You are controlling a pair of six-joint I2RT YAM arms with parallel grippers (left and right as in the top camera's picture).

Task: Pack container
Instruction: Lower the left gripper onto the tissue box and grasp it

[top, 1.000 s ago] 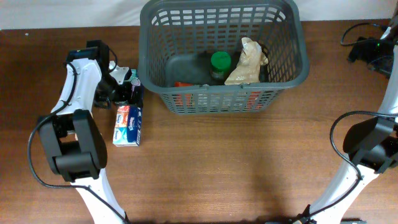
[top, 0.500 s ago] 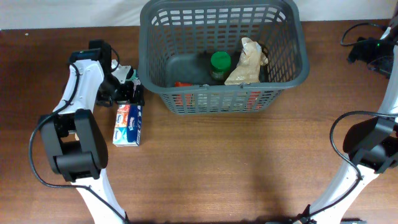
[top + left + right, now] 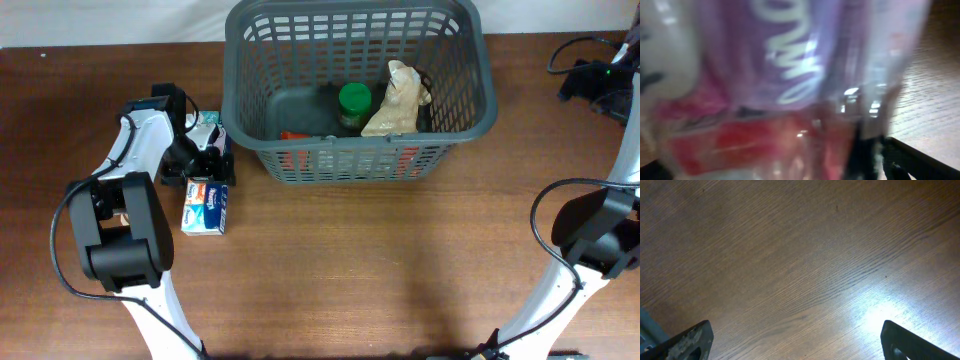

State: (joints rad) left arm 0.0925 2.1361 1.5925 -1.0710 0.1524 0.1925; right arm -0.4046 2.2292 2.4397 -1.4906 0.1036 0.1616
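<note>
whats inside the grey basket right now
The basket holds a green-lidded jar, a crumpled beige bag and a red thing at the front. The basket's front wall covers most of the red thing and the jar's lower part.

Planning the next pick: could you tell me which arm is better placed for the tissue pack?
Left: the left pincer is at the tissue pack beside the container; the right pincer sees only table.
</note>
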